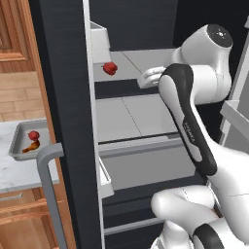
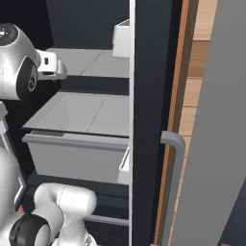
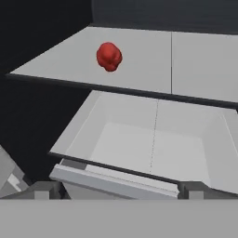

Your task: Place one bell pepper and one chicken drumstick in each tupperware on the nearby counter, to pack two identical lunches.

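A glossy red roundish bell pepper [image 3: 109, 56] sits near the left edge of a grey fridge shelf [image 3: 186, 65] (no clear long axis). On the desk [image 1: 19, 170], the grey rectangular tupperware [image 1: 17, 141] is cut off by the fridge door [image 1: 68, 121]. The tool [image 3: 118, 188] stands apart, empty.

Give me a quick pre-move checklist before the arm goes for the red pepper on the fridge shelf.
1. Gripper open: ok, the fingertips stand wide apart in the hand view.
2. Gripper empty: ok, nothing sits between the fingertips.
3. Bell pepper in sight: ok, alone on the grey shelf.
4. Gripper at the pepper: not ok, it is apart from it, in front of the fridge shelves.
5. Grey tupperware on the counter: ok, already holding a pepper and a drumstick.
6. Second tupperware's fill: cannot tell.
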Controlling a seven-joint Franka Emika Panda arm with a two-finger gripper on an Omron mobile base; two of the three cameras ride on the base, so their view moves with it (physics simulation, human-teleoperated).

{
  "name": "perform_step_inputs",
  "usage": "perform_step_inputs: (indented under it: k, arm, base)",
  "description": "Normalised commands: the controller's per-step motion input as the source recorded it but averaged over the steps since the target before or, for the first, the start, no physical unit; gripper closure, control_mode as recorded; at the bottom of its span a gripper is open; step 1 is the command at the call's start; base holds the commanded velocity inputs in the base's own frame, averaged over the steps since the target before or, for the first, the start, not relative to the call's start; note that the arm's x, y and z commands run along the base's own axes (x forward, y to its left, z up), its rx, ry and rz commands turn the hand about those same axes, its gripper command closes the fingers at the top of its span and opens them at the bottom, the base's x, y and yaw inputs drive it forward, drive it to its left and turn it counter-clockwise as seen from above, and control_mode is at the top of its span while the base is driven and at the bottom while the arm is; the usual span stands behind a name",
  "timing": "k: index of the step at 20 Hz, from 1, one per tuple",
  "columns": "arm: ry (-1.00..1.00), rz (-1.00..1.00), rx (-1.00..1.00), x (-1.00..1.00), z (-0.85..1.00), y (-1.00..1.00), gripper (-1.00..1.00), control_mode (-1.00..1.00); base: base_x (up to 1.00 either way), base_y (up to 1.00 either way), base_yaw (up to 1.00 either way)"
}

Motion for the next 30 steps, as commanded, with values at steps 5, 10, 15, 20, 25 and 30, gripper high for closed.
perform_step_inputs:
  k: [5, 10, 15, 20, 25, 30]
  arm:
    - [0.0, 0.0, 0.0, 0.61, 0.03, 0.32, -1.0, -1.0]
    - [0.0, 0.0, 0.0, 0.6, 0.03, 0.31, -1.0, -1.0]
    - [0.02, 0.0, 0.0, 0.68, 0.0, 0.24, -1.0, -1.0]
    - [0.07, 0.0, 0.0, 0.71, 0.0, 0.14, -1.0, -1.0]
    - [0.07, 0.0, 0.0, 0.71, 0.0, 0.14, -1.0, -1.0]
    - [0.04, 0.0, 0.0, 0.61, 0.0, 0.25, -1.0, -1.0]
  base:
    - [0.0, 0.0, 0.0]
    - [0.0, 0.0, 0.0]
    - [0.0, 0.0, 0.0]
    - [0.0, 0.0, 0.0]
    - [0.0, 0.0, 0.0]
    - [0.0, 0.0, 0.0]
